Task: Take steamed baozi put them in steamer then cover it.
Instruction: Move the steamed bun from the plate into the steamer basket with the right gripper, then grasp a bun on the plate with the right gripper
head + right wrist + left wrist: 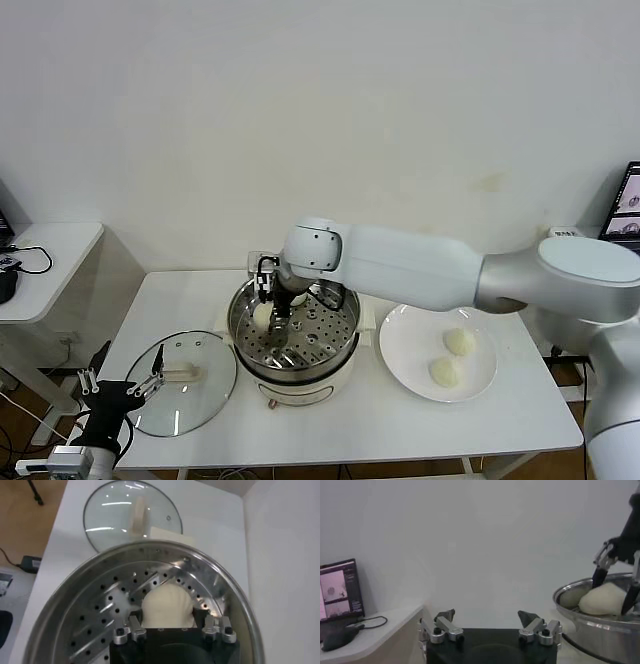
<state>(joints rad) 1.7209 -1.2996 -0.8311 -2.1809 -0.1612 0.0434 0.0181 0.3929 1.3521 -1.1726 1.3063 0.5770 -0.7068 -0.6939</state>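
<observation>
The steamer (343, 322) stands at the table's middle, uncovered. My right gripper (270, 312) reaches down into it and is shut on a cream-white baozi (262, 316), low over the perforated tray. In the right wrist view the baozi (167, 605) sits between the fingers (131, 625) above the tray (100, 610). A second white bun (298, 298) shows partly behind the gripper inside the pot. Two more baozi (459, 342) (443, 373) lie on the white plate (410, 345). My left gripper (125, 385) is open and empty, parked off the table's left front corner.
The glass lid (185, 395) with its white handle lies flat on the table left of the steamer, also in the right wrist view (115, 510). A side table (50, 250) with cables stands far left. The left wrist view shows the steamer rim (600, 630) and my right gripper (612, 596).
</observation>
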